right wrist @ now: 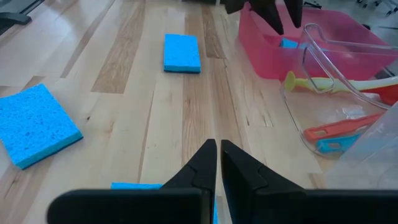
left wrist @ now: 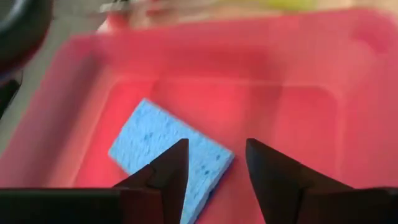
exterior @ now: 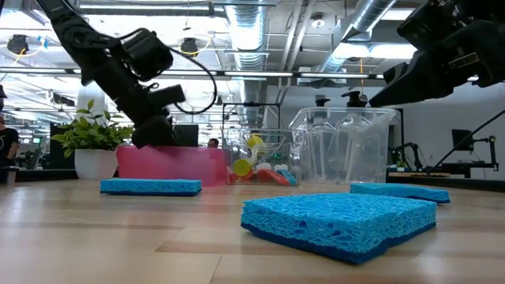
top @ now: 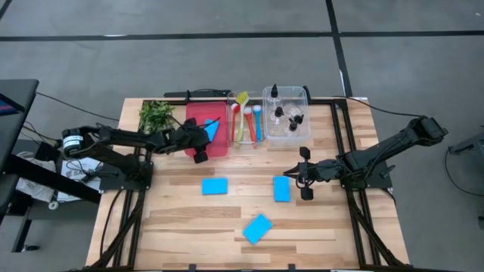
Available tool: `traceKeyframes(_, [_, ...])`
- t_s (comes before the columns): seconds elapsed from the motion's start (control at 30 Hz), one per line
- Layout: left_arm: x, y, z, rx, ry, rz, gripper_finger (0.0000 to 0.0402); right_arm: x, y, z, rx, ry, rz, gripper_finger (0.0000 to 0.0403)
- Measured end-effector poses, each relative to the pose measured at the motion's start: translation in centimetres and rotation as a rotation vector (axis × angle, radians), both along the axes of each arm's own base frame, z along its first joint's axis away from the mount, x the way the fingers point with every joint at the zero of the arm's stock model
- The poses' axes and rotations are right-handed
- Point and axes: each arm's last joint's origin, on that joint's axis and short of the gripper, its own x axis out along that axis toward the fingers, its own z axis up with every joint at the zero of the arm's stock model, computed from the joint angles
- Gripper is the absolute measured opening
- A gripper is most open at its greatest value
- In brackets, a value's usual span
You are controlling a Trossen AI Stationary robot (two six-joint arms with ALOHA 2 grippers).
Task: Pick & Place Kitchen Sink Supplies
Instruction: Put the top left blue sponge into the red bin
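A blue sponge (left wrist: 163,151) lies inside the red tray (top: 198,119) at the back of the table. My left gripper (left wrist: 214,168) hangs open just above it, over the tray's near part (top: 203,140), with nothing between its fingers. Three more blue sponges lie flat on the wood: one left of the middle (top: 215,185), one right of the middle (top: 281,189) and one near the front (top: 257,228). My right gripper (top: 305,175) hovers shut beside the sponge right of the middle, and its fingers (right wrist: 217,158) hold nothing.
Right of the red tray stands a clear tray with long-handled brushes (top: 246,121), then a clear bin of small black-capped bottles (top: 286,113). A leafy plant sprig (top: 156,113) sits left of the red tray. Mostly bare wood stretches across the table's front half.
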Motion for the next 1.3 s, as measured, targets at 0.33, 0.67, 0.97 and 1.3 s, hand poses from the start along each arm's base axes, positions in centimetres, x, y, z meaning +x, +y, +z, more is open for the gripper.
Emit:
traceKeyframes(0.33, [-0.4,-3.5,4.1,0.176,-0.132,-0.092,0.0154,0.0,0.0,0.0,0.000,0.000,-0.001,0.0016])
traceKeyframes(0.67, [-0.3,-9.5,4.8,-0.078,-0.264,-0.415,0.0136,0.0,0.0,0.0,0.000,0.000,-0.001,0.0016])
traceKeyframes(0.97, [0.5,-13.8,0.7,-0.240,-0.109,-0.441,0.0123,0.0,0.0,0.0,-0.002,0.000,0.000,0.0016])
traceKeyframes(1.3, [0.4,-15.9,-2.4,-0.273,0.033,-0.465,0.0118,0.0,0.0,0.0,0.000,0.000,-0.001,0.0016])
